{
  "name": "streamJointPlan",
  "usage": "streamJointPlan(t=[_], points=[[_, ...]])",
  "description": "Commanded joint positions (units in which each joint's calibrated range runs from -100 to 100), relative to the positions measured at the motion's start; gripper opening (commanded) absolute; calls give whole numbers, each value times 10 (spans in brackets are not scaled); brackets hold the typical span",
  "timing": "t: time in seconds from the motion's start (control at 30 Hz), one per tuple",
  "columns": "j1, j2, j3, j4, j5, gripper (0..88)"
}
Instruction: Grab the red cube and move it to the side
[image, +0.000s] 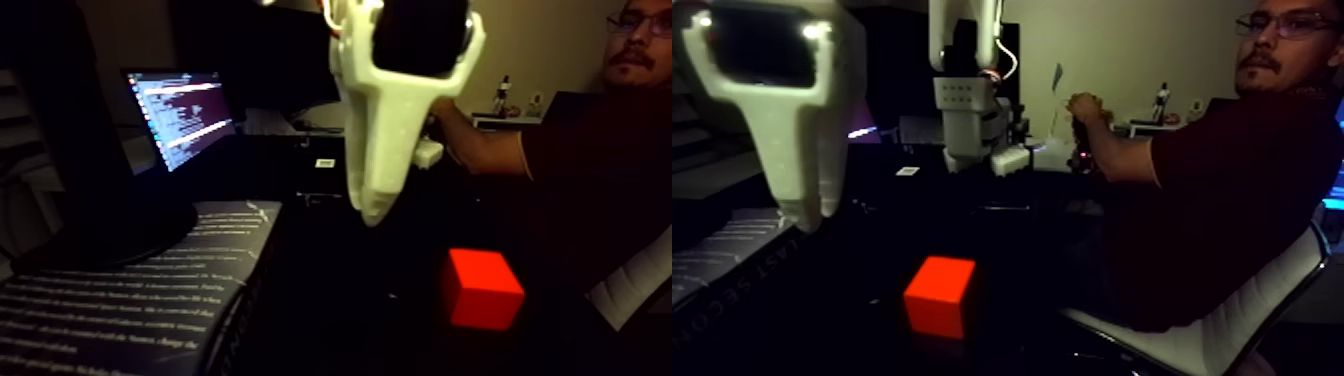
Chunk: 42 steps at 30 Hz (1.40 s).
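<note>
The fixed view holds two side-by-side pictures of the same scene. The red cube (483, 290) sits on the dark table, lit bright orange-red; it also appears in the right half as the same cube (940, 293). My white gripper (372, 212) hangs above the table, up and to the left of the cube and clear of it, its tip pointing down. Its jaws read as one tapered white shape, so any gap between them is hidden. Nothing shows in its grasp.
A dark book with white lettering (130, 290) lies at the left, and an open laptop (180, 115) stands behind it. A seated person (1200, 190) reaches toward another white arm (975, 110) at the back. A white chair edge (1210, 330) sits at the right.
</note>
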Motion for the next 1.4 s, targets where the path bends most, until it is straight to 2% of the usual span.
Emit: streamJointPlan(t=[0.0, 0.37, 0.53, 0.73, 1.0, 1.27, 1.37], points=[[5, 4, -1, -5, 0, 91], [-31, 0, -2, 6, 3, 91], [-68, 8, -19, 12, -9, 93], [-116, 10, -18, 15, -22, 146], [-172, 38, -19, 12, -42, 151], [-174, 57, -38, 16, -41, 152], [-173, 57, -40, 16, -40, 207]])
